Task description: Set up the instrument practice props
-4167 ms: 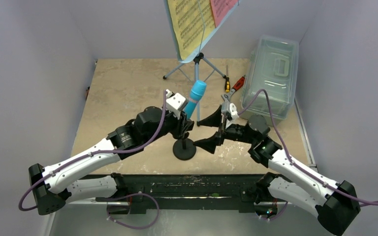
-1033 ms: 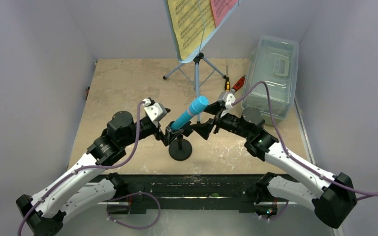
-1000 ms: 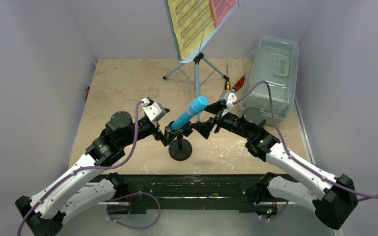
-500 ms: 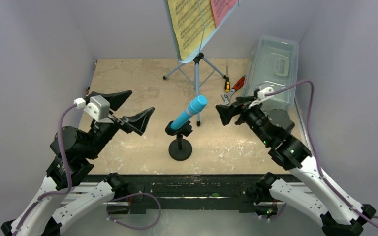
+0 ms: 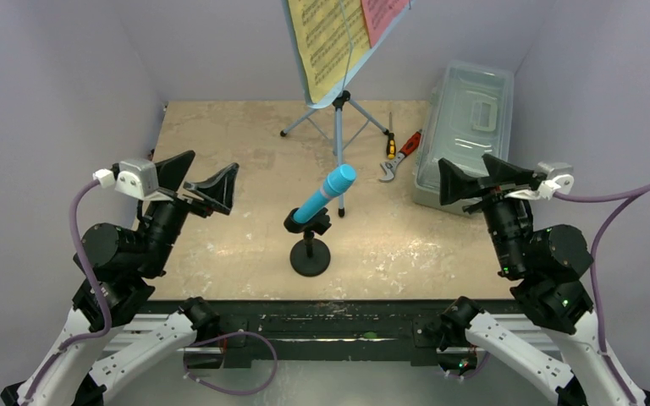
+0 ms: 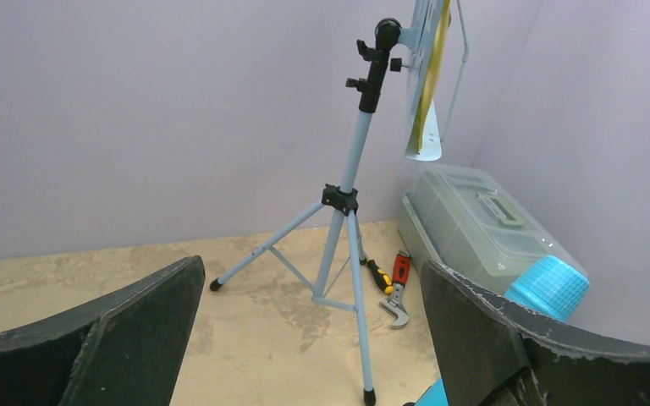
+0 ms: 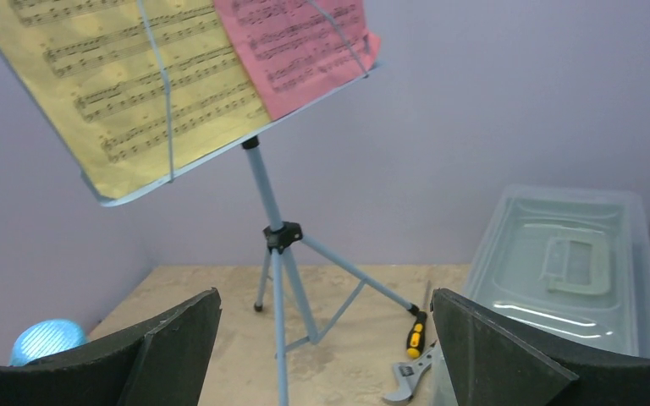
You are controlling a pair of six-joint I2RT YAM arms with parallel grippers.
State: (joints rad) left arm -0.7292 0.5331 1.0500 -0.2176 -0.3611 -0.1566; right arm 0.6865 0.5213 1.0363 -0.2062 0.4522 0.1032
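The microphone (image 5: 325,194) sits by itself in the clip of the black round-base stand (image 5: 311,256), near the middle of the tabletop (image 5: 220,135), its blue head tilted up and away toward the music stand (image 5: 338,127). A second ago I had both claws crowded in on either side of that clip. Now both arms have drawn back to their own sides, and the microphone has kept its angle with nothing touching it. I take that to mean the mount holds. With the yellow page (image 5: 326,38) and the pink page (image 5: 381,13) resting on the upright music stand at the back of the tabletop, I judge the set-up to be as good as finished. The left claw (image 5: 214,161) is spread wide and empty. Its arm is folded back at the near-left corner with the wrist raised, and the fingers point in over the left part of the tabletop, well apart from the microphone. The right claw (image 5: 462,159) is likewise spread wide and carries nothing. Its arm is tucked up at the near right, and the claw is lifted in front of the clear lidded box (image 5: 465,127), aimed back toward the music stand.
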